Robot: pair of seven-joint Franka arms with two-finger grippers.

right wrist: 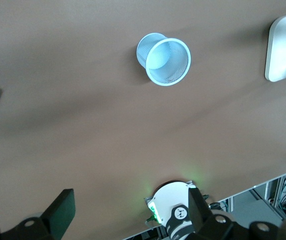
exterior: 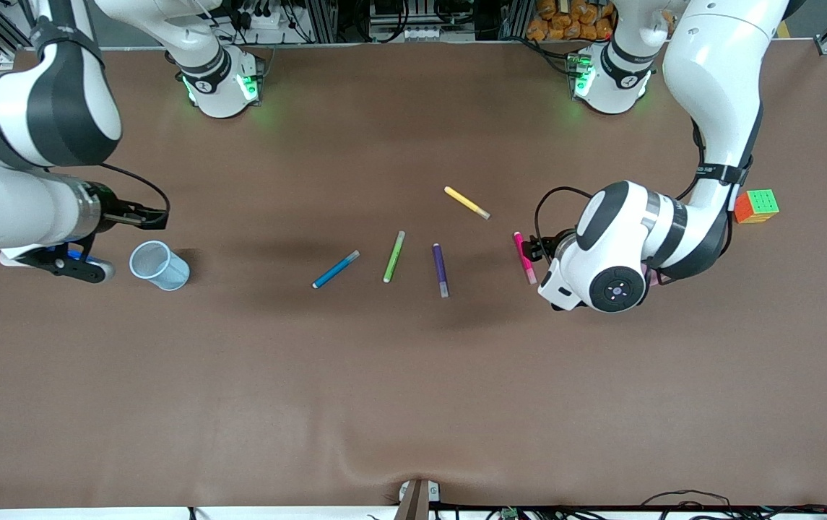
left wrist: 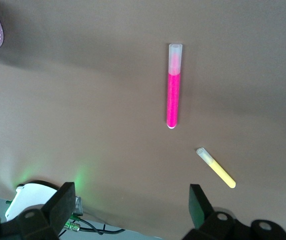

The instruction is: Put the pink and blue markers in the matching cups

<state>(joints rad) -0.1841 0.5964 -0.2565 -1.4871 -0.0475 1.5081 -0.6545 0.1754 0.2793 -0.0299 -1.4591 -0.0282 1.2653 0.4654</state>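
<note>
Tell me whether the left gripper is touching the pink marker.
Apart. In the left wrist view the left gripper has open fingers, with bare table between them and the pink marker, which lies flat and untouched.

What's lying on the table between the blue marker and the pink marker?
In the front view, two pens lie between the blue marker and the pink marker: a lime green pen beside the blue one, then a dark purple pen. Neither touches another pen.

My left hand [exterior: 529,249] over the pink marker [exterior: 525,258], blue marker [exterior: 336,269] on the counter [exterior: 413,375], blue cup [exterior: 159,265] by my right arm
</note>
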